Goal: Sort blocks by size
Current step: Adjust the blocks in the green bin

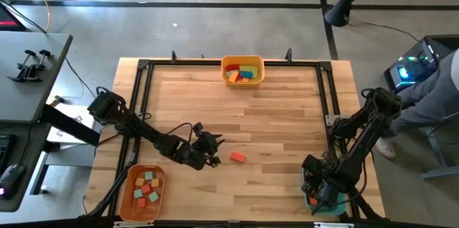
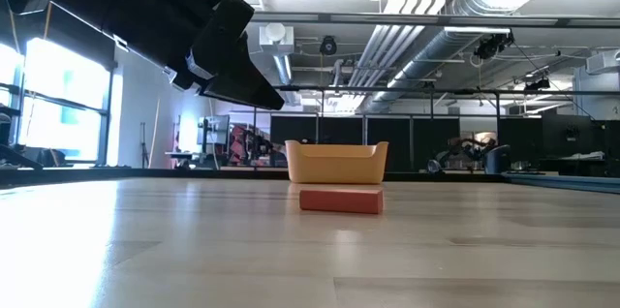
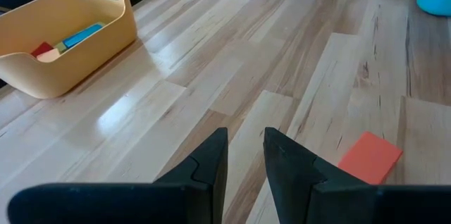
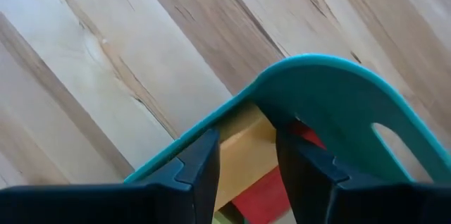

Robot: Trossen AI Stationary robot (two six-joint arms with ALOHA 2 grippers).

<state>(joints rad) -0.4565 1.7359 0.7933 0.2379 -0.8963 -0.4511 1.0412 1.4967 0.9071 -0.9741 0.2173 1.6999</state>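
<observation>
While 1 block is lying loose: flat orange-red rectangular block (image 1: 237,158) is resting on the wooden worktop (image 1: 280,113), just beside the left claw (image 1: 213,150).
Left claw: fingers slightly apart, gripping nothing.
Right claw (image 4: 245,155): parted, hovering over the teal plastic bin (image 4: 331,101), empty.
Advice: straddle the block's short sides before closing.

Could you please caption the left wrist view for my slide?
Left gripper, empty with a narrow gap, near an orange block; yellow bin beyond.
</observation>
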